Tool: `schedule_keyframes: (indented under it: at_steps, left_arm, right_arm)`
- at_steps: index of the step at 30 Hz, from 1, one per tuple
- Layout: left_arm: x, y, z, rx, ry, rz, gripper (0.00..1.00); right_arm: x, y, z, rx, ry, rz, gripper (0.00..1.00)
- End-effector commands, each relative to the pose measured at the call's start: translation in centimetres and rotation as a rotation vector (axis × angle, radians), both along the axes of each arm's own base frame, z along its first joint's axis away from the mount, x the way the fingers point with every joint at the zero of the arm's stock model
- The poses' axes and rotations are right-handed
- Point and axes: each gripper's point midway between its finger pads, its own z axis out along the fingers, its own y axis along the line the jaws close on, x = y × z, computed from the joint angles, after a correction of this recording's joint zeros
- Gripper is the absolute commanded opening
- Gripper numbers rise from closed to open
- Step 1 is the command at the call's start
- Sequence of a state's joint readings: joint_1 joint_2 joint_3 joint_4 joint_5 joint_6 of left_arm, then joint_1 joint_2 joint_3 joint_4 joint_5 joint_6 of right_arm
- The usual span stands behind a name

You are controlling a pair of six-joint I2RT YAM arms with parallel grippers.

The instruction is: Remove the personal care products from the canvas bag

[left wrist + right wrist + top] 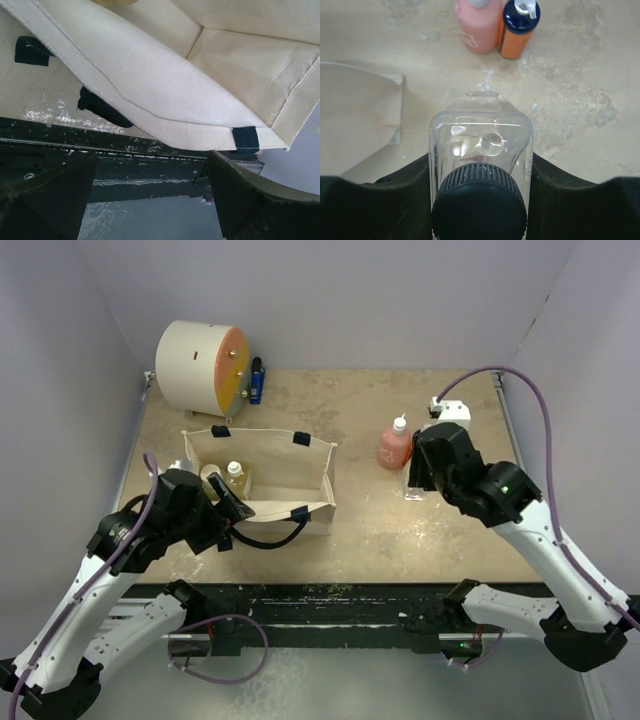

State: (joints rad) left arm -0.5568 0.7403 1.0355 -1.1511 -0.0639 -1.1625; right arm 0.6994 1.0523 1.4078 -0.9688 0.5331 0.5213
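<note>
Top view: canvas bag (258, 443) lies open on the desk (380, 530), left of centre. Inside, at its left end, there's a small yellowish bottle (236, 476) w/ white cap, upright. A roundish item sits just left of it, can't ID. left gripper (226, 506) is at the bag's near-left rim. Dark strap (268, 540) loops out onto the desk on the near side, just beside that gripper. right gripper (424, 472) is well right of the bag, over the clear bottle (413, 486). pink bottle (395, 447) w/ white cap stands on the desk outside the bag, just far-left of the right gripper. Far-left corner: white drum (200, 365) w/ orange face, small blue item (257, 380) just right of it.

Left wrist view: left gripper (151, 156) jaws are wide, nothing btw them. Bag wall and rim fill the upper frame, just beyond the tips and not touching. Dark tab (246, 139) on the rim sits just above the right-hand tip. Strap shows under the bag wall.

Right wrist view: right gripper (480, 167) jaws are clamped on the clear bottle, one pad on each side of the body just past the dark cap (479, 205). Bottle's base points at the desk; can't tell if it touches. Beyond it, the pink bottle and orange bottle (517, 32) (dark cap) stand side by side on the desk, touching or nearly. A bag corner is at frame left, apart from all three.
</note>
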Motion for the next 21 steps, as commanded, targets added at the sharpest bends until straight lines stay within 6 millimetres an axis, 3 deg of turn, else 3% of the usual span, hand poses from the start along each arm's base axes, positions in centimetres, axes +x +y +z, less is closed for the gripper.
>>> schedule_keyframes:
  at_steps: [1, 4, 7, 14, 16, 21]
  left_arm:
    - [0.1, 0.5, 2.1, 0.005, -0.06, -0.007, 0.97]
    - [-0.1, 0.7, 2.9, 0.011, -0.079, -0.017, 0.99]
    - [-0.1, 0.9, 3.7, 0.021, -0.093, -0.018, 0.99]
    - [-0.1, 1.4, 3.8, 0.064, -0.068, -0.012, 0.99]
    - [0.0, 1.4, 3.7, 0.07, -0.055, -0.013, 0.99]
    - [0.2, 1.3, 3.5, 0.088, -0.038, -0.016, 0.99]
  right_arm:
    - [4.2, -0.6, 0.8, 0.018, -0.154, -0.111, 0.0]
    - [6.2, -2.0, -1.8, 0.035, -0.117, -0.142, 0.0]
    - [8.2, -4.1, -3.1, 0.076, -0.115, -0.19, 0.0]
    - [12.8, -11.6, -5.1, 0.1, -0.126, -0.338, 0.0]
    - [14.1, -12.4, -5.5, 0.102, -0.134, -0.335, 0.0]
    - [17.6, -12.0, -6.1, 0.082, -0.162, -0.252, 0.0]
